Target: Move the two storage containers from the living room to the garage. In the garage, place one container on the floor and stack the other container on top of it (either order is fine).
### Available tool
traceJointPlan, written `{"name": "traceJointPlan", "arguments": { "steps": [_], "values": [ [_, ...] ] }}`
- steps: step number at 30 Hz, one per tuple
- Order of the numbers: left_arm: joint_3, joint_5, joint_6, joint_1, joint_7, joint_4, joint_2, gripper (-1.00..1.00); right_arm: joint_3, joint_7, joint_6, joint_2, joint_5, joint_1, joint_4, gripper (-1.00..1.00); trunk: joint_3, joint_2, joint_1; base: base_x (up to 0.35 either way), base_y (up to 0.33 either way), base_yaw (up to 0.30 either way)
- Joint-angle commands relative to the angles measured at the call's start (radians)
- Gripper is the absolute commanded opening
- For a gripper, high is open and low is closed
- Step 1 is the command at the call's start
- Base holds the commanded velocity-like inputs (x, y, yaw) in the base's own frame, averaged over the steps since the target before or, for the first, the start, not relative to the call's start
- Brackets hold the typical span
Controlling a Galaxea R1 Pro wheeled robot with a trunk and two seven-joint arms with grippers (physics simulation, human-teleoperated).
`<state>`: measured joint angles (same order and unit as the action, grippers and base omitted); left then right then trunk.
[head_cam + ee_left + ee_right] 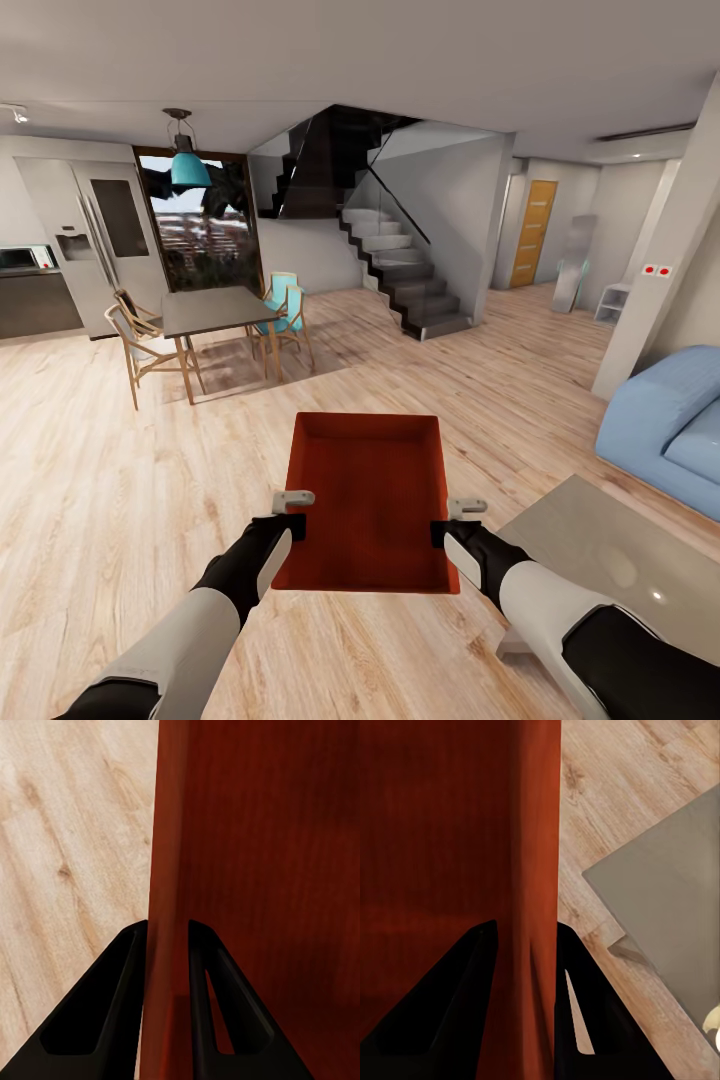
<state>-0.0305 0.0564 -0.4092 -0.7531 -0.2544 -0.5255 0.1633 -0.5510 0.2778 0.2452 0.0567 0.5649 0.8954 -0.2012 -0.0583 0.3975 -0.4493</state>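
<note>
1 orange-red rectangular topless matte bin, held level above the light wood plank floor. left gripper clamped on its left wall, right gripper clamped on its right wall. grey glass-topped low table just right. light blue sofa beyond. dark dining table, wooden chairs, grey staircase and honey-wood door farther off.

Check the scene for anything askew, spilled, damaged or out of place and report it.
Nothing stands out. The orange-red rectangular topless bin is held level above the light wood plank floor, the left gripper and right gripper each clamped on a side wall. Nothing has spilled.
</note>
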Motion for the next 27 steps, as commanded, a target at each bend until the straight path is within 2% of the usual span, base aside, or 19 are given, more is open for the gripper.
{"name": "traceJointPlan", "arguments": {
  "steps": [1,9,27],
  "values": [
    [-0.011,0.025,-0.048,0.000,-0.010,0.001,-0.001,-1.00,0.005,0.003,0.005,-0.006,-0.011,0.002,-0.006,-1.00,-0.002,0.002,-0.001,0.000,0.000,0.000],
    [-0.012,0.025,-0.048,0.000,-0.013,0.002,-0.002,-1.00,0.005,0.002,0.005,-0.006,-0.011,0.002,-0.006,-1.00,-0.002,0.002,-0.001,0.077,0.000,0.000],
    [-0.014,0.026,-0.048,0.000,-0.010,0.003,-0.002,-1.00,0.005,0.002,0.005,-0.006,-0.011,0.002,-0.006,-1.00,-0.002,0.002,-0.001,0.312,0.000,0.000]
  ]
}}
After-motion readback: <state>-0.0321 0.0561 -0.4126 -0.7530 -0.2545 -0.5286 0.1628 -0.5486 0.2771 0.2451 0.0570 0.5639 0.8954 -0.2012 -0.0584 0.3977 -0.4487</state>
